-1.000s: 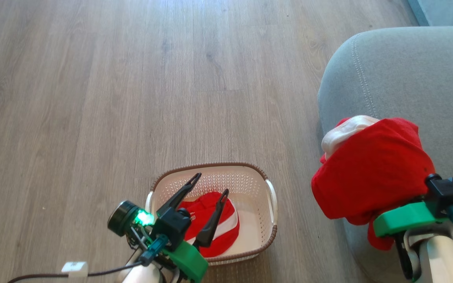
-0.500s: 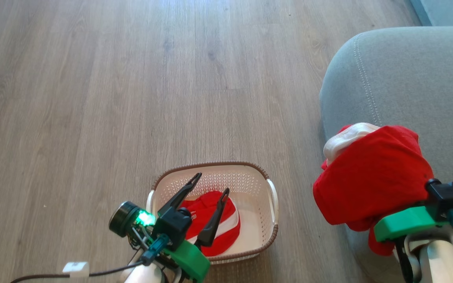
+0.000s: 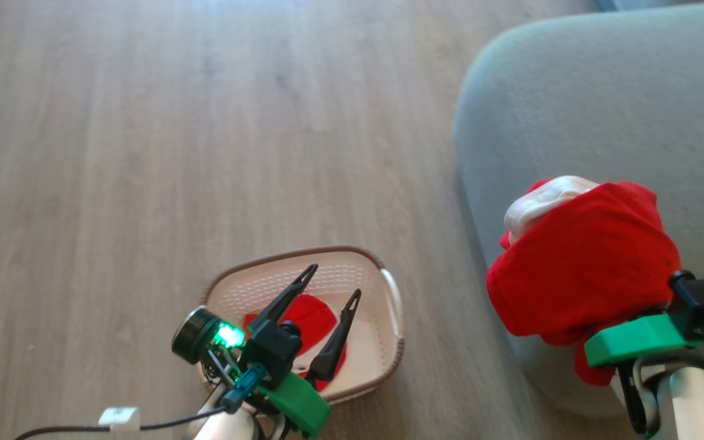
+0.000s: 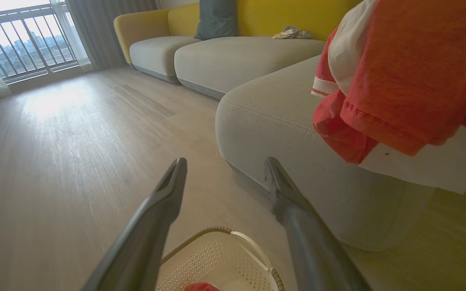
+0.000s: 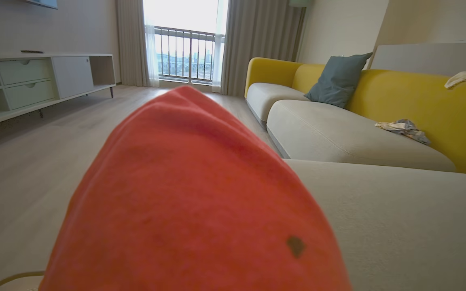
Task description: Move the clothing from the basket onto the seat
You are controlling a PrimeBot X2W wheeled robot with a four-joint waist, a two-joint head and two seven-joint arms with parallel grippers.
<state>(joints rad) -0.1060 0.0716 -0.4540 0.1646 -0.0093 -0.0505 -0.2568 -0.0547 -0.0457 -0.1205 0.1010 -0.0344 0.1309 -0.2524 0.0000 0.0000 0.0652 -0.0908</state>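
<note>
Clothing [image 3: 578, 263] farther over the seat [image 3: 572, 91]

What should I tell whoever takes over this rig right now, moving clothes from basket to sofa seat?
Left gripper: open, empty, above the cream perforated plastic basket.
Right gripper: shut on a bright red soft garment with white trim, held over the corner of the grey fabric seat cushion, unreleased.
Done: that garment is out.
Still to do: lay it down, then fetch the red-and-white garment in the basket.

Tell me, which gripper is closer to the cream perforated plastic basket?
Left. The left gripper hangs open directly above the basket; the right gripper is off to the side by the grey fabric sofa seat, shut on a bright red soft garment.
</note>
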